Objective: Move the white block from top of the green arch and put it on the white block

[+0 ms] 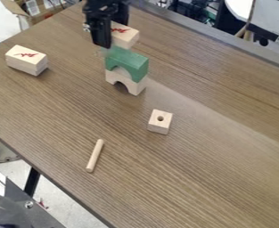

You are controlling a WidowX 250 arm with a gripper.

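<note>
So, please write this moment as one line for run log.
pincer: at one white block | hold: unclear | green arch: on pale arch | second white block: apart from arches | holed block, peg: on table

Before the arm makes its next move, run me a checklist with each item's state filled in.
1. Marked block between the jaws of the gripper: ok.
2. Green arch upright on the pale arch: ok.
3. Marked block clear of the green arch: cannot tell; they overlap from this angle.
4. Top of the left-hand pale block free to receive it: ok.
5. Holed block and dowel out of the likely path: ok.
6. Marked block placed on the left-hand pale block: not ok, not yet there.
</note>
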